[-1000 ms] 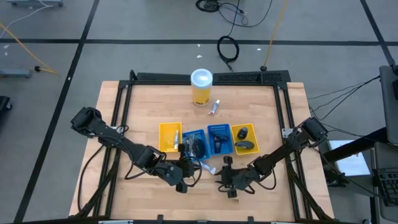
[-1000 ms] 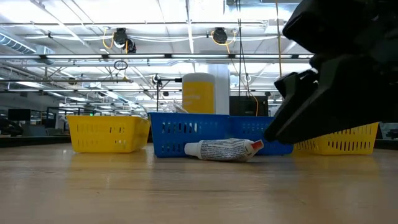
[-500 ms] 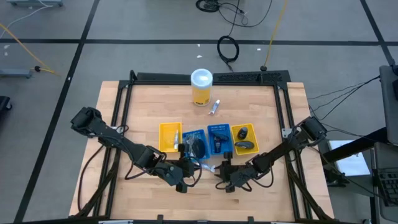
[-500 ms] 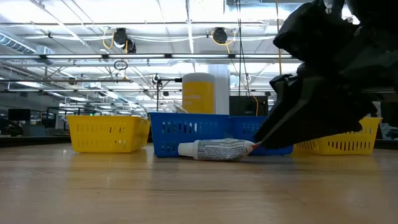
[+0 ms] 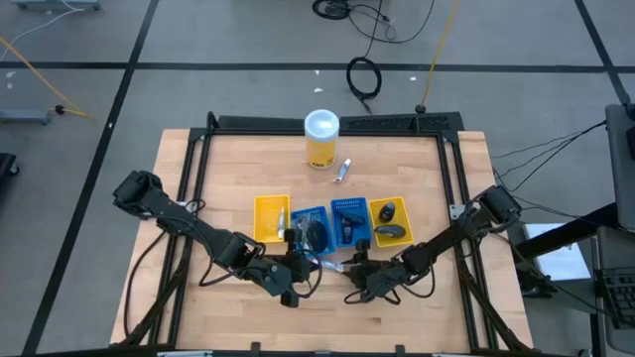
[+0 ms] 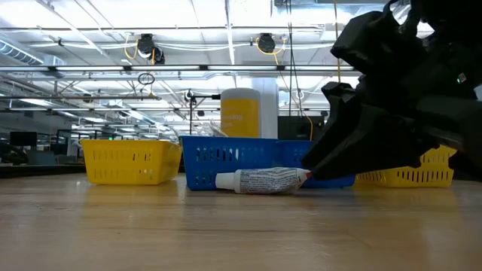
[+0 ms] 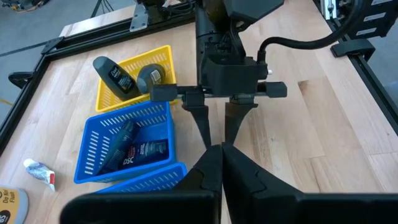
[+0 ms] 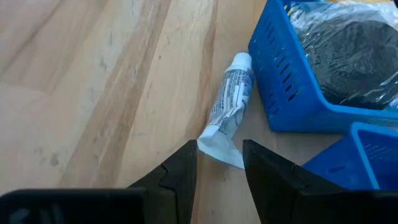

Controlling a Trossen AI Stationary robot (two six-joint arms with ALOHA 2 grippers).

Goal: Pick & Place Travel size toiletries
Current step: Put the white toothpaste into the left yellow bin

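A small white tube with blue print lies flat on the wood just in front of the blue tray, which holds a black disc in clear wrap. My right gripper is open and low over the table, one finger on each side of the tube's flat crimped end. The low view shows the tube with the right gripper at its end. My left gripper is shut and hovers close by, facing the right gripper. A second white tube lies near the canister. My right gripper stands open around the tube's crimped end, coming in low and slanting down from the table's right, fingers along the tube. The tube lies flat on the table. Whether a finger touches the tube I cannot tell.
Four trays stand in a row: yellow, blue, blue with dark tubes, yellow with dark oval pieces. A tall yellow canister stands toward the far edge. Bare wood lies at the near side and both ends.
My right gripper has moved toward the table's left and far side, coming down onto the tube's crimped end. The tube has slid a little toward the table's left along the blue tray. The left gripper has kept still.
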